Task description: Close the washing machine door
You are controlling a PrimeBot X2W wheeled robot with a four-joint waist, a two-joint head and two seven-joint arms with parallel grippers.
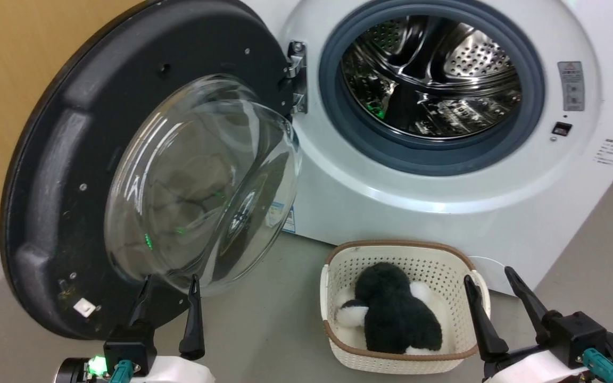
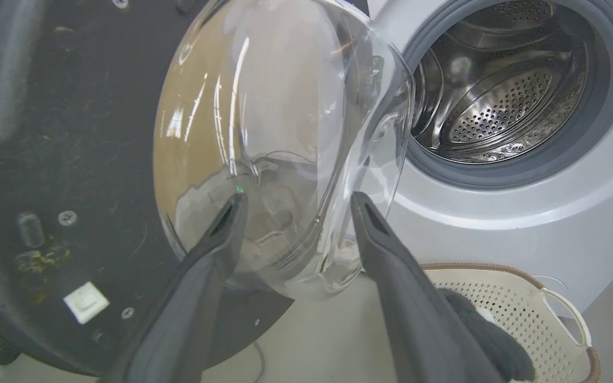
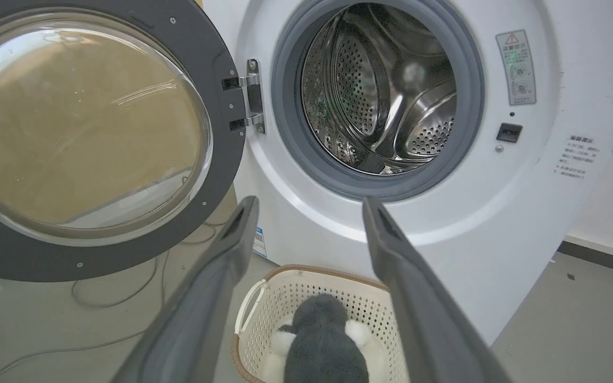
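Nearest the camera, the left gripper has its two dark fingers spread apart with nothing between them. In the left wrist view the fingertips overlap the lower edge of the bulging clear glass bowl; whether they touch it cannot be told. The right gripper is likewise spread wide and empty, poised above the cream perforated laundry basket, which holds a black-and-white plush toy. Beyond the left gripper, the large round washing machine door with the matte black inner side stands swung wide open, left of the opening, hanging on the metal hinge. Behind it is the white boxy front-loading washing machine, with the grey-blue rubber seal ringing the perforated steel drum. The closing step is probably not yet begun. Recommended procedure: apply force at the free rim, far from the hinge, not on the glass. Follow the door's arc about the hinge. Keep the right gripper out of the sweep. Confirm that the lower rim passes the basket, then press firmly until the latch engages.
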